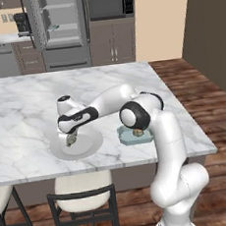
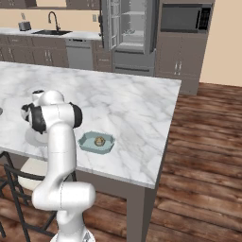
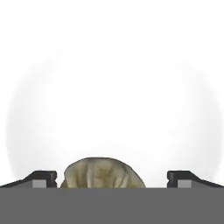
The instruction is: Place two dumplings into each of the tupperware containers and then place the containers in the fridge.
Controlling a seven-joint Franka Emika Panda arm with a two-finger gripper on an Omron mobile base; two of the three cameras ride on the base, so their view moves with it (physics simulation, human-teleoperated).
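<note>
My gripper hangs low over a round white-grey plate on the marble island. Seen from the hand, a lumpy tan dumpling lies on the plate between the spread fingertips, with gaps on both sides; the gripper is open. To the right sits a pale-blue tupperware container, which also shows from the right side with one dumpling inside. My elbow partly covers the container in the left base view. The fridge stands open at the back.
Bar stools stand along the island's front edge. The island's right edge drops to a wooden floor. A dark microwave sits in the cabinet right of the fridge, and a sink counter runs along the back wall.
</note>
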